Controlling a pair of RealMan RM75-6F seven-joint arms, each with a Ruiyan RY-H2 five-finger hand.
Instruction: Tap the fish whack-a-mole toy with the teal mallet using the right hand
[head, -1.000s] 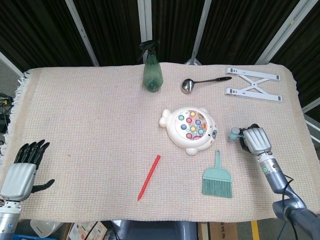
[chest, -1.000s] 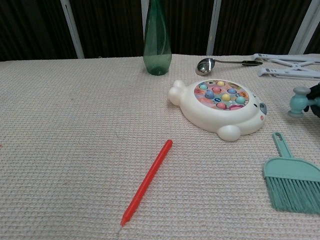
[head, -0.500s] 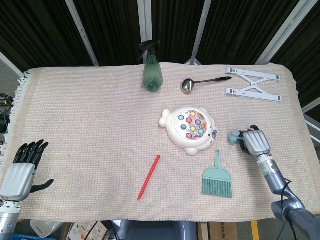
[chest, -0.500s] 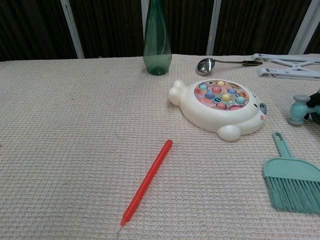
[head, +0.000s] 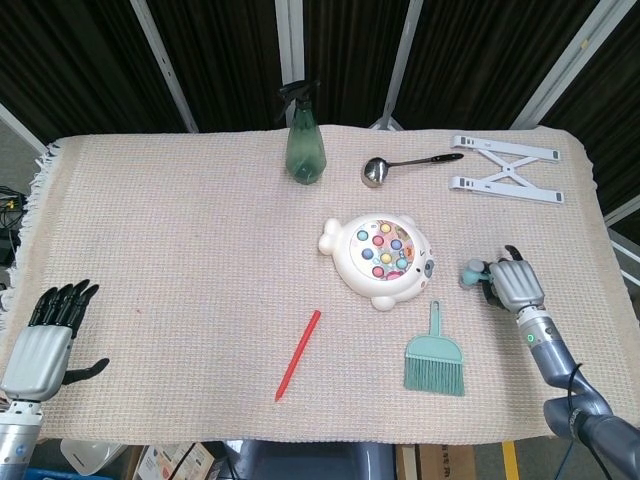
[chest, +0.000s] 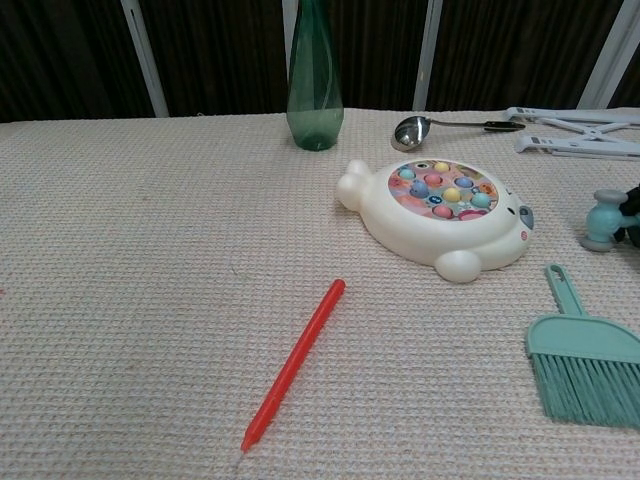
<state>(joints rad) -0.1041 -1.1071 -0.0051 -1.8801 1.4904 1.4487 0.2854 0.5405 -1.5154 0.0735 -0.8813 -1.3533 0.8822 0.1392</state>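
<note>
The right hand (head: 515, 283) is covering the teal mallet's handle, leaving only its head (head: 470, 271) showing; whether the fingers are gripping it cannot be told. In the chest view the frame edge is cutting off the spray bottle (chest: 314, 75) top and the dustpan brush (chest: 587, 367) bristles.

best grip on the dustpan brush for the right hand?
Take the brush by its thin handle, which points away from the robot toward the fish toy. Come from above with the right robot hand; the wide bristle end lies flat and offers no narrow grip.
</note>
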